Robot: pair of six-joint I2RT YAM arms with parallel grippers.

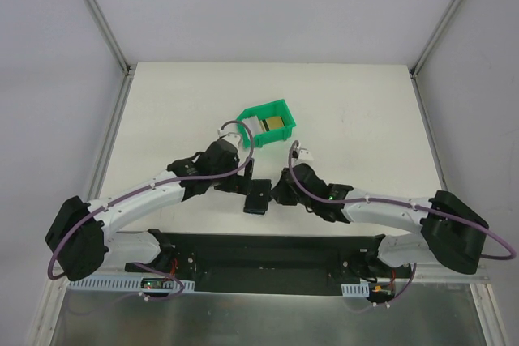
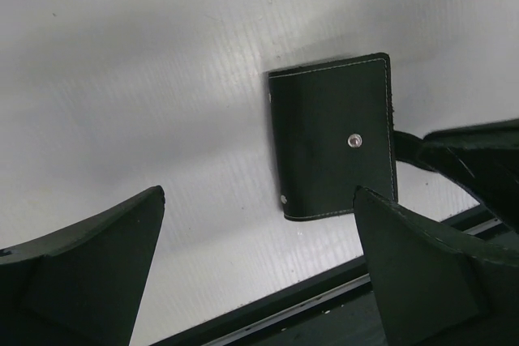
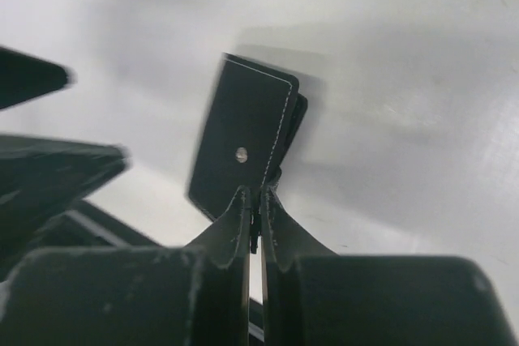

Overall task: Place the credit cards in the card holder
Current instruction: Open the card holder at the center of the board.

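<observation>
One card holder (image 1: 258, 198), one green bin (image 1: 263, 106).

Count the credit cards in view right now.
2, both in the green bin: a gold card toward its right side, and what looks like a white card just left of it. More could be stacked underneath or hidden by the bin's walls.

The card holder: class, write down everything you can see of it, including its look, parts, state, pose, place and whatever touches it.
The card holder is a small black wallet, leather-like, with pale stitching along its edges and a round metal stud on its outer face. It is folded shut and lies on the white table between the two arms. The right gripper pinches the strap sticking out from one edge with shut jaws; the open left gripper hangs above it.
</observation>
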